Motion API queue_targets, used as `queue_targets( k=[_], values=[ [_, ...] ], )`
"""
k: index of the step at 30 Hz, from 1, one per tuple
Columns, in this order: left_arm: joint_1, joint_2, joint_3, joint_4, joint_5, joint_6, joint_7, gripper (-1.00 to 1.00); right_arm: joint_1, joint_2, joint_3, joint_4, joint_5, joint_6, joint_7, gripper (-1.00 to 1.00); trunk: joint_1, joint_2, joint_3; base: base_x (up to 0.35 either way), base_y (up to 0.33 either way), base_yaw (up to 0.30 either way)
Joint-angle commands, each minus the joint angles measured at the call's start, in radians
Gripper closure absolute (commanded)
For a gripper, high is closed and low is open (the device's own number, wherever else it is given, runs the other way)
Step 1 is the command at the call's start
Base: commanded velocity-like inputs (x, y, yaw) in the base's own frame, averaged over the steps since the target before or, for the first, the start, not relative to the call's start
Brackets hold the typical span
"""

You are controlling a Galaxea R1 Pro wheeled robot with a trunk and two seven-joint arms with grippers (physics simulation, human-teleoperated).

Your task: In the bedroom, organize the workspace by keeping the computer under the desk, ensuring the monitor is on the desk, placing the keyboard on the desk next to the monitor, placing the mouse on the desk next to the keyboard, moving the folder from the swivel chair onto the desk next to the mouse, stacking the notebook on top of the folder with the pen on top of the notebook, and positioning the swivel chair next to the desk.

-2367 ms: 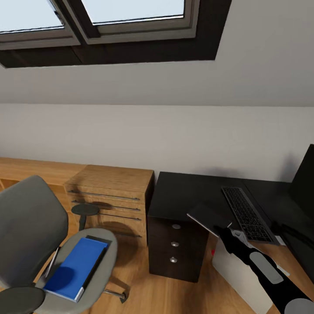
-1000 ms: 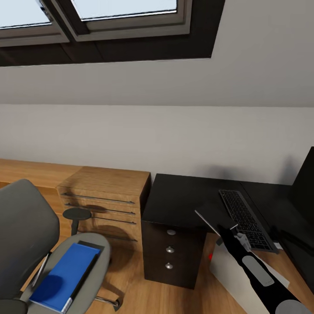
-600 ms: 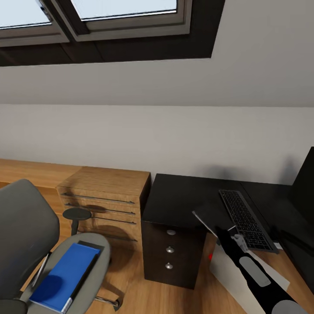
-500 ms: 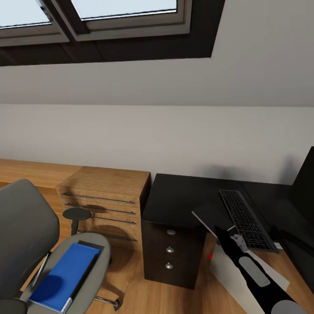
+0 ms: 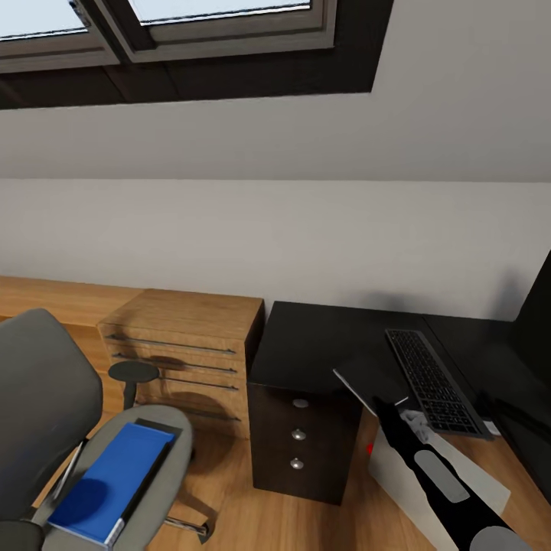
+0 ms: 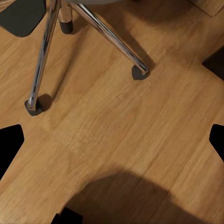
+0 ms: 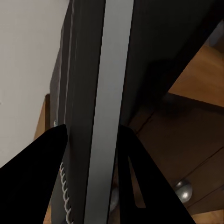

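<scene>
Notebook (image 5: 370, 379) edged left over desk (image 5: 321, 344) front

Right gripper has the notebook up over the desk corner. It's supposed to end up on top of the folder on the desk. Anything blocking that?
Yes, the order does. The folder lies on the swivel chair seat, not on the desk, so the notebook in the right gripper has no base there yet. The bare desk top left of the keyboard looks free.

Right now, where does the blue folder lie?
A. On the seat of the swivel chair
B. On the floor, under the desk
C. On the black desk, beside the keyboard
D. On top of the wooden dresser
A: in the head view the folder lies flat on the grey seat of the swivel chair, away from the desk.
</scene>
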Motion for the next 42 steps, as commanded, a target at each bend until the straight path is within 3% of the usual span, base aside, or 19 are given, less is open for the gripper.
queue_targets(
  k=[1,32,42],
  values=[
    [-0.001,0.000,0.006,0.001,-0.003,-0.003,-0.001,-1.00,-0.001,0.000,0.003,0.000,-0.014,0.000,0.003,1.00,0.004,-0.008,-0.004,0.000,0.000,0.000],
    [-0.001,0.000,0.006,0.001,-0.003,-0.003,-0.001,-1.00,0.000,-0.001,-0.001,0.000,-0.024,0.000,0.003,1.00,0.123,-0.225,-0.101,0.000,0.000,0.000],
    [-0.001,0.000,0.005,0.001,-0.004,-0.003,-0.001,-1.00,0.000,-0.002,-0.002,0.000,-0.024,0.000,0.003,1.00,0.123,-0.225,-0.101,0.000,0.000,0.000]
  ],
)
